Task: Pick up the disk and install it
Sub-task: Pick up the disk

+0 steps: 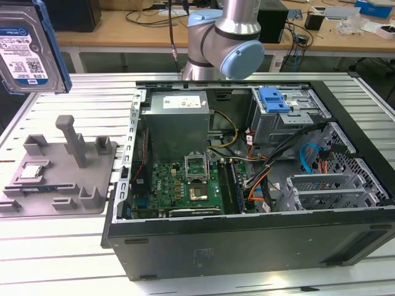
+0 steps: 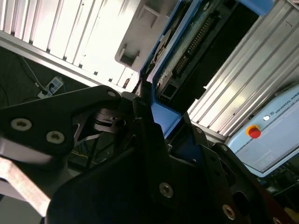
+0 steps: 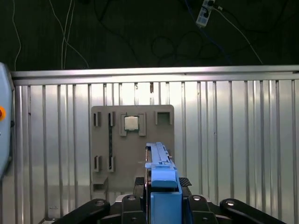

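gripping the flat silver blue-framed disk in the black hand, high above the grey plastic fixture tray on the slatted aluminium desk.

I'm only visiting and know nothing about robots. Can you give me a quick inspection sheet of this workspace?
Surface: slatted metal table, bearing an open computer case and a grey fixture tray.
Job's things: disk held in the air, outside the case.
Clutter: small processor chip sitting in the tray.
Grippers: gripper shut on the disk.
Cables: blue, orange and yellow wires inside the case.
Surroundings: wooden workbench beyond the table; power strip on the floor.
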You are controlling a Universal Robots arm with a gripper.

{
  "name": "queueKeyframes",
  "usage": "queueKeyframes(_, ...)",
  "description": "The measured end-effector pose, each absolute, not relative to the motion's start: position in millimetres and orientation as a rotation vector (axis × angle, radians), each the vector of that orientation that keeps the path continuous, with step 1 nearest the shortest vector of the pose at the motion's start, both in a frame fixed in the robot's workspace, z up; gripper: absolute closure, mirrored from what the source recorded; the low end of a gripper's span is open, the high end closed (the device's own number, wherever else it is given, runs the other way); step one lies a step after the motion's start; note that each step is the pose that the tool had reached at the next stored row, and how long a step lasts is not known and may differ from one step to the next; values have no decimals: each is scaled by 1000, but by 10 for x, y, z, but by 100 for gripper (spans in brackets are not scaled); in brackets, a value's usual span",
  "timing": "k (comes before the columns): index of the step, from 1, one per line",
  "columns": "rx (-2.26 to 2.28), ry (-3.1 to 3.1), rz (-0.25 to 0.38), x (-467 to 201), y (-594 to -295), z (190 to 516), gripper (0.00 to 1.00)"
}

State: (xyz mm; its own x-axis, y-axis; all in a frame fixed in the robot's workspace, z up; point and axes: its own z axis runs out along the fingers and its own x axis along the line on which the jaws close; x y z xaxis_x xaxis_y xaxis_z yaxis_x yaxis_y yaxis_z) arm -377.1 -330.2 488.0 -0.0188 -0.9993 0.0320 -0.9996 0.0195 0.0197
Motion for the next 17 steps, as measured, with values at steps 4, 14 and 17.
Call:
queueKeyframes(4,2175,-2216,13,-3665,-3353,4880,63)
queueKeyframes(14,2175,-2216,13,-3359,-3497,4882,63)
queueKeyframes(17,2175,-2216,13,-3184,-3575,4884,63)
